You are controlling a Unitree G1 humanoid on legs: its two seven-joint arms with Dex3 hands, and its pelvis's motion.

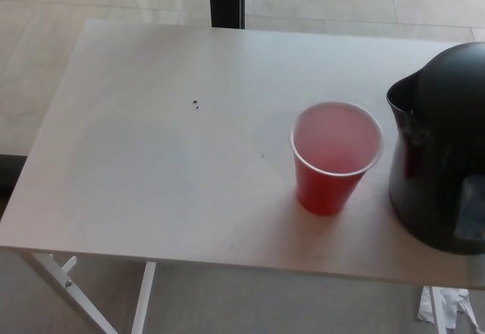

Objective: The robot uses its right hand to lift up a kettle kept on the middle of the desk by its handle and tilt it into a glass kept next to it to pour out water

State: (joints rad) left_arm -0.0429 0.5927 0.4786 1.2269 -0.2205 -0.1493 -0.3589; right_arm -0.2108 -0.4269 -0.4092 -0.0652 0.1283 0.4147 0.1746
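No robot body part in view

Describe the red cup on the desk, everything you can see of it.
The red cup is a plastic-looking party cup, red outside with a pale, whitish rim and a pinkish inside. It stands upright on the white desk, toward its right front part, mouth open. The black kettle is held up off the desk just to its right; whether they touch is unclear. No hand is on it.
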